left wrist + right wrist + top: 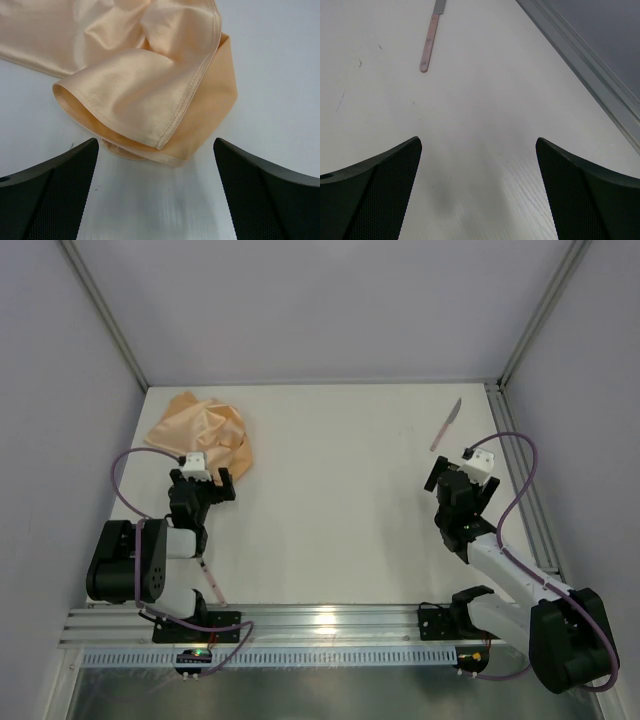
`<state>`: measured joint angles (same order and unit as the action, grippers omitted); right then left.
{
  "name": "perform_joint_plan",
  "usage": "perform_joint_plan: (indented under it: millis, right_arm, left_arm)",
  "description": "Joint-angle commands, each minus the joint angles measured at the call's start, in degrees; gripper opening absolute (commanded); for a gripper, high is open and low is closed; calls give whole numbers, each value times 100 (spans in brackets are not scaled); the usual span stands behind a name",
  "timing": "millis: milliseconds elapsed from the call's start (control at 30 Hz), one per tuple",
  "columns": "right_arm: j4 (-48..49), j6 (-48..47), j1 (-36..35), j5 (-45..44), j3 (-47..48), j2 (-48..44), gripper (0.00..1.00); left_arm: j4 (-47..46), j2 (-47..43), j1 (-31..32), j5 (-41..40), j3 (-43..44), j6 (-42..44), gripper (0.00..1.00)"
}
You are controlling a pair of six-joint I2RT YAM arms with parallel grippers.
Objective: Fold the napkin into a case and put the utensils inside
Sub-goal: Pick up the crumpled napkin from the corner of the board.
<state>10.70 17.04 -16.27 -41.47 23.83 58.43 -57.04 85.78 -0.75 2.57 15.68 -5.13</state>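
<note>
Rail: we saw a metal rail (320, 620) across the near edge, with both arm bases bolted to it.
Fork: a slim pale pink fork (211, 585) lay on the white table (330, 500) just beside the left arm's base, angled toward the rail; we could not make out its tines.
Cables: a purple cable (125, 465) looped out from each arm.
Left gripper: the left gripper (203, 480) (155, 145) hung low over the table at the left, its dark textured fingers (60, 190) spread wide and gripping nothing.
Right gripper: the right gripper (460, 485) (479, 142) hung over bare table at the right, its fingers (585, 195) likewise wide apart and empty.
Napkin: the peach-orange napkin (205, 425) (140, 85) lay crumpled in loose folds near the far left corner, not folded into a case. Its nearest fold, with a stitched hem showing, sat just ahead of the left gripper, in line with the gap between the fingers; we could not tell whether they touched it.
Knife: the knife (446, 425) (430, 40) lay flat near the far right edge, beyond the right gripper and apart from it, pinkish handle nearer, blade pointing away. It was well apart from the napkin.
Walls: plain grey walls (320, 310) with metal frame bars closed in the table.
</note>
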Motion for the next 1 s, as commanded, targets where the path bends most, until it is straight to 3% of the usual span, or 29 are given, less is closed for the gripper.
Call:
perform_joint_plan:
  millis: [0, 167, 333, 367, 400, 433, 467, 533, 567, 700, 767, 967]
  right_arm:
    - [328, 28, -8, -299, 86, -95, 99]
    - [178, 37, -8, -178, 34, -463, 99]
    - [73, -200, 1, 859, 42, -1000, 99]
    - [38, -227, -7, 973, 60, -1175, 99]
    - [11, -245, -8, 1183, 69, -1246, 99]
    - [-24, -253, -8, 1290, 95, -1316, 99]
    - [-24, -236, 1, 1395, 112, -1378, 99]
    - [-41, -218, 1, 1773, 182, -1449, 99]
    - [-68, -210, -7, 1914, 305, -1449, 99]
    - [-270, -149, -8, 2354, 508, -1423, 99]
    - [-288, -139, -25, 2573, 499, -1387, 99]
    - [-305, 10, -34, 2890, 464, -1282, 99]
  left_arm:
    - [-229, -43, 5, -116, 128, 38, 99]
    - [-220, -35, 5, -116, 128, 47, 99]
    - [-178, -305, 5, 180, 241, 91, 99]
    - [1242, -673, 14, 339, 503, 134, 99]
    - [2109, -1433, 5, 419, 863, 178, 99]
    - [2727, -1624, 5, 681, 1736, 205, 99]
    - [4412, -1617, -12, 988, 2354, 248, 99]
    - [5741, -995, 5, 1298, 3436, 807, 99]
    - [6800, -740, 136, 1047, 4242, 994, 99]
    - [8344, 718, 593, 9, 5391, 1865, 99]
    - [8690, 1448, 804, -622, 5803, 2006, 93]
    - [8341, 2013, 866, -1399, 5964, 1910, 72]
